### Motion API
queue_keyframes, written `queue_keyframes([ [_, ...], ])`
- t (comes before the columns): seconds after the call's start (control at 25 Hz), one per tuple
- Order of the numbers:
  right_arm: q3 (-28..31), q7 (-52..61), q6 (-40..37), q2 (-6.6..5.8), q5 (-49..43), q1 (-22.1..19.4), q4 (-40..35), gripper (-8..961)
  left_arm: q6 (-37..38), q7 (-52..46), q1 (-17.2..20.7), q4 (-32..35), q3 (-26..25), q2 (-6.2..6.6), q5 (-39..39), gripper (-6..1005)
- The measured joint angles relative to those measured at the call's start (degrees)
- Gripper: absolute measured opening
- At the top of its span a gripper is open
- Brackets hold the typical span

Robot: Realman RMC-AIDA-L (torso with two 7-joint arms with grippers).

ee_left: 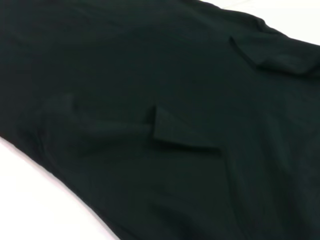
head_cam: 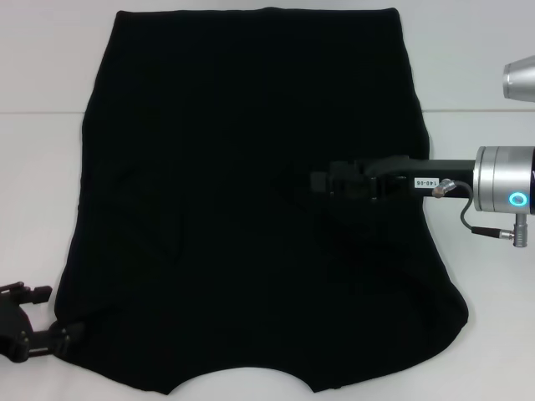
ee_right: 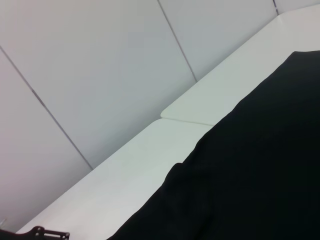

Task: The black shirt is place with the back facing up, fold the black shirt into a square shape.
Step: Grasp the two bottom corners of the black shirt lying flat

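Note:
The black shirt (head_cam: 242,209) lies spread flat on the white table (head_cam: 42,167), hem at the far side and neckline at the near edge. No lettering shows on the shirt. My right gripper (head_cam: 322,181) reaches in from the right and is held well above the shirt's middle right. My left gripper (head_cam: 60,313) is at the near left, open, its fingers beside the shirt's near left corner, the lower finger at the cloth's edge. The left wrist view shows the shirt (ee_left: 150,75) with two small folded flaps (ee_left: 175,132) on it. The right wrist view shows the shirt's edge (ee_right: 250,165).
White table (ee_right: 165,165) shows around the shirt on the left, right and far sides. A pale panelled wall (ee_right: 100,65) stands behind the table. A seam in the tabletop (head_cam: 472,112) runs across at the far part.

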Motion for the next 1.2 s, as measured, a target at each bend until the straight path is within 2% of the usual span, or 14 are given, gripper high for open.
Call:
queue_keyframes([
  [0.32,0.1,0.0,0.54,0.0,0.0,-0.07,0.0,614,-0.36,-0.95,-0.32,-0.05,-0.02,-0.2,2.27,793],
  [0.56,0.1,0.0,0.52,0.0,0.0,-0.07,-0.28,612,-0.61,-2.79,-1.0,-0.71,0.16,0.31,2.88,755],
  [0.76,0.1,0.0,0.31,-0.01,0.04,-0.09,-0.39,608,-0.36,-2.91,-1.0,-0.46,0.2,0.28,3.0,541],
  [0.88,0.1,0.0,0.16,-0.15,0.07,-0.2,-0.4,607,-0.19,-2.94,-0.99,-0.34,0.18,0.28,3.0,299],
  [1.12,0.1,0.18,-0.14,-0.81,0.1,-1.32,-0.18,606,0.3,-3.01,-1.17,-0.25,-0.12,0.12,2.07,100],
  [1.2,0.11,0.5,-0.41,-1.22,0.1,-2.25,-0.35,606,0.64,-3.05,-1.45,-0.25,-0.42,0.04,1.3,61],
])
